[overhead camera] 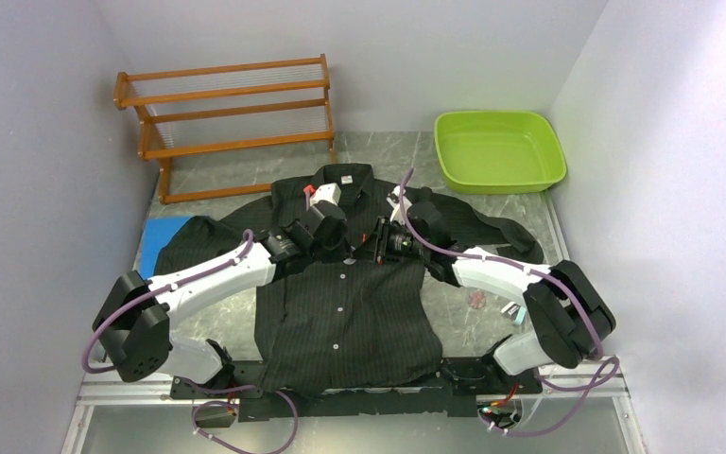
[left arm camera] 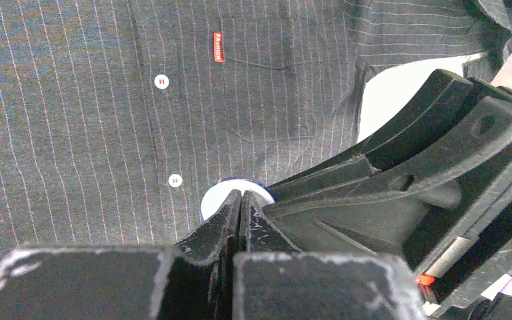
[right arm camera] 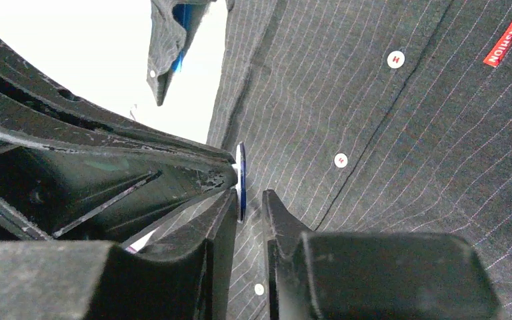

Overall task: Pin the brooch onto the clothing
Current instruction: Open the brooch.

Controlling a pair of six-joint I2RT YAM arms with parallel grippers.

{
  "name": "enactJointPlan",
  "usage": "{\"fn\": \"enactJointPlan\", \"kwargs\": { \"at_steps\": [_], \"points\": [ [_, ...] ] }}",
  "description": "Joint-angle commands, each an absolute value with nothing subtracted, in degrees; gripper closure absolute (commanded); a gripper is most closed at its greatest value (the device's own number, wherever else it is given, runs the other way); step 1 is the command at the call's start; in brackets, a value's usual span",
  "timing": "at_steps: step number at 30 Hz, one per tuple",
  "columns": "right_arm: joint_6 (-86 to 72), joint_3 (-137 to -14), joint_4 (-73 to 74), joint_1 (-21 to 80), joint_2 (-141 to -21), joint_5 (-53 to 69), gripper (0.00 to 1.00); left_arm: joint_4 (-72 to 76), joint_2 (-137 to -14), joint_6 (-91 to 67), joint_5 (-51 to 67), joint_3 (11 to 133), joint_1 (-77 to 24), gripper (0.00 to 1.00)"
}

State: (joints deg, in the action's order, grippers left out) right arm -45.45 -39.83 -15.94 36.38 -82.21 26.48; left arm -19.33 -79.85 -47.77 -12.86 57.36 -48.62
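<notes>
From overhead I am seeing the shirt (overhead camera: 340,312) lying flat and face up on the tabletop (overhead camera: 388,156), collar towards the far side. Both my arms are reaching in over it from the near edge, elbows bowed outward, and the left tool (overhead camera: 350,248) and right tool (overhead camera: 367,246) are meeting nose to nose above the chest. That view is hiding the brooch partly.

My left wrist camera is showing it: the brooch (left arm camera: 215,200), a small white disc with a blue rim, is sitting at the tips of my left tool, whose jaws are pressed together and gripping it. It is sitting over the button placket, with a white button (left arm camera: 175,180) just beside it and the red pocket tag (left arm camera: 218,47) further up.

My right wrist camera is giving me the disc edge-on, standing upright as a thin blue-and-white line. Its lower edge is dipping into the mouth of my right tool, whose jaws are standing narrow with a slit between them. I cannot tell whether either finger is touching the disc.
</notes>
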Motion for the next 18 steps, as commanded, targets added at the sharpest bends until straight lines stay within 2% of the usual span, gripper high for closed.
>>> {"fn": "enactJointPlan", "kwargs": {
  "at_steps": [1, 6, 8, 9, 11, 12, 14, 18],
  "points": [
    [-45.79, -42.6, -20.4, 36.77, -83.33, 26.04, 0.79, -17.02, -78.37, -48.68, -11.4, 57.34, -48.96, 0.97],
    [-45.61, -42.84, -20.82, 36.76, -83.83, 26.23, 1.0, -16.33, -78.36, -48.55, -10.68, 56.94, -48.91, 0.97],
    [-44.98, -42.68, -20.24, 36.74, -83.28, 25.91, 1.0, -16.54, -78.39, -48.12, -10.8, 57.03, -48.9, 0.95],
    [-44.6, -42.58, -19.61, 36.74, -82.85, 25.62, 1.0, -16.71, -78.4, -47.64, -10.73, 57.16, -48.87, 0.88],
    [-43.34, -42.42, -18.0, 36.59, -81.95, 24.43, 1.0, -18.2, -78.14, -47.19, -11.52, 58.01, -48.78, 0.47],
    [-42.66, -42.43, -16.69, 36.41, -81.51, 23.88, 1.0, -19.01, -77.83, -46.98, -11.96, 58.35, -48.71, 0.35],
    [-40.81, -42.22, -14.86, 35.99, -80.51, 23.24, 1.0, -19.02, -76.9, -45.47, -11.26, 58.28, -48.11, 0.27],
    [-38.09, -39.39, -14.53, 33.41, -76.9, 24.04, 1.0, -17.81, -74.29, -42.7, -6.44, 56.49, -45.73, 0.25]
  ]
}}
